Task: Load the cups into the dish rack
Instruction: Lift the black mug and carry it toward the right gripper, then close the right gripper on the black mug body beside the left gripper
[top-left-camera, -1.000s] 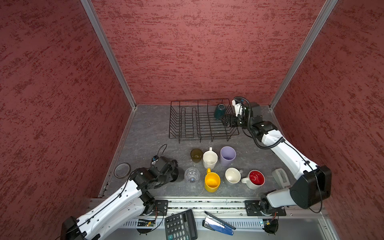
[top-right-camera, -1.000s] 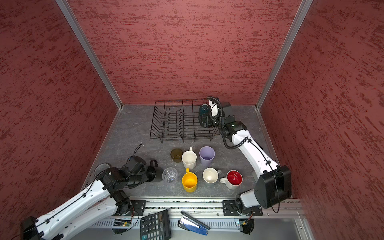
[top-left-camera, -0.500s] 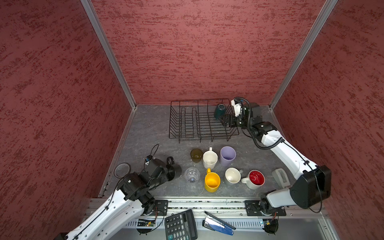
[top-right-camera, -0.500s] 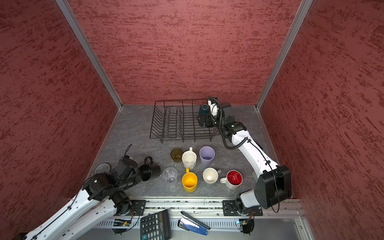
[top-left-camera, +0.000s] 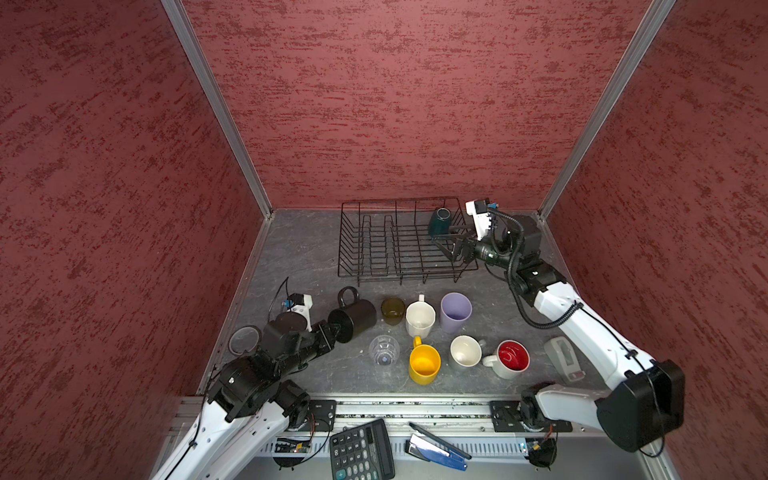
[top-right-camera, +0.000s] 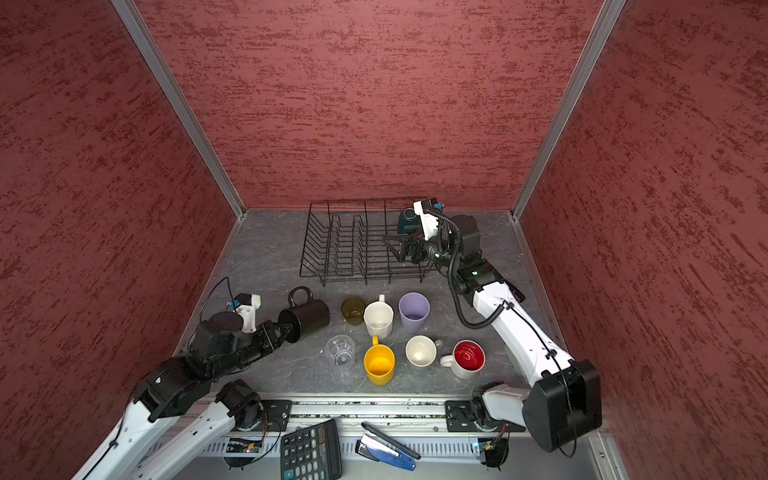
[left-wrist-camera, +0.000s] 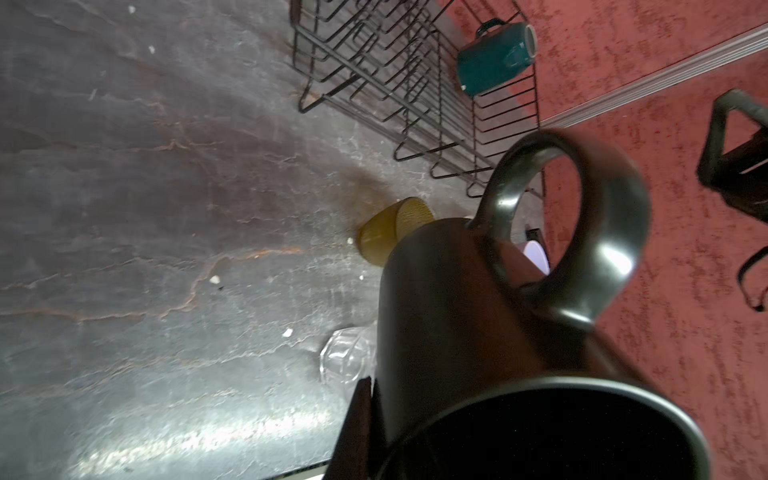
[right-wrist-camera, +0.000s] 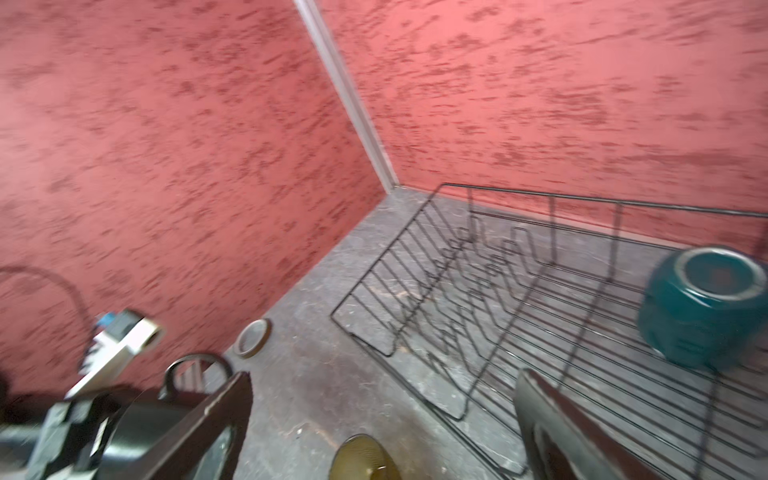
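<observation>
One teal mug (top-left-camera: 441, 222) in dish rack (top-left-camera: 386, 253), left gripper (top-left-camera: 337, 330) clamping black mug (top-left-camera: 356, 318)

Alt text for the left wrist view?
A black mug, gripped at its rim by the left claw, fills the foreground. Behind it on the grey table: an olive glass, a clear glass, and a wire dish rack holding a teal mug.

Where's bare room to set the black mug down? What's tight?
Free: dish rack floor between plate loops and teal mug; tabletop between rack and left wall. Tight: cup cluster in front of rack; right gripper over rack's right end.
</observation>
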